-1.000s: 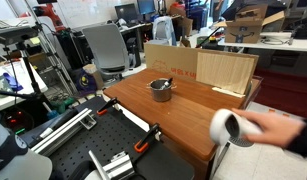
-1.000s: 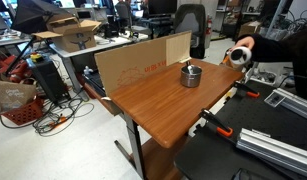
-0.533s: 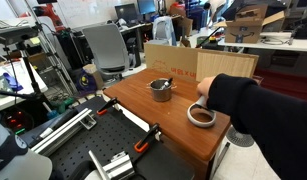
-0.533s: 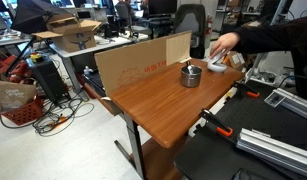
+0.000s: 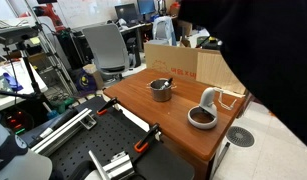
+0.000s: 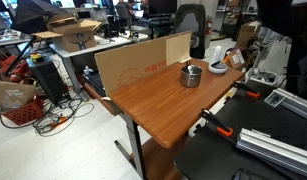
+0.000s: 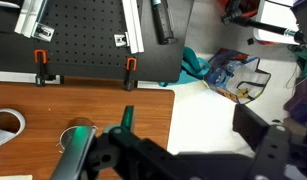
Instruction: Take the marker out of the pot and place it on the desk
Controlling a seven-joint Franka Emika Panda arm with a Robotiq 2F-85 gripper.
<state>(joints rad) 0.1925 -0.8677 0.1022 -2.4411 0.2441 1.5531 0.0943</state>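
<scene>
The silver pot point(image 5: 160, 90) stands near the back of the reddish-brown desk point(image 5: 173, 128). The dark marker point(image 5: 165, 83) leans inside it, with one end over the rim. The pot also shows in the exterior view from the opposite side point(image 6: 192, 75) and, blurred, in the wrist view point(image 7: 78, 135). My gripper point(image 7: 188, 132) shows only in the wrist view, as dark blurred fingers point(image 7: 255, 125) spread wide. It is open and empty, high above the desk's edge and off to the side of the pot. The marker cannot be made out in the wrist view.
A white ring-shaped object point(image 5: 203, 116) sits on the desk near the pot; it also shows in another exterior view point(image 6: 218, 68). Cardboard sheets point(image 5: 198, 68) stand along the back edge. A person in dark clothes point(image 5: 248, 45) stands by the desk. The black bench with orange clamps point(image 7: 83, 45) adjoins the desk.
A person's arm reached in, set the white ring-shaped object on the desk beside the pot and pulled back. The pot and the marker have not moved.
</scene>
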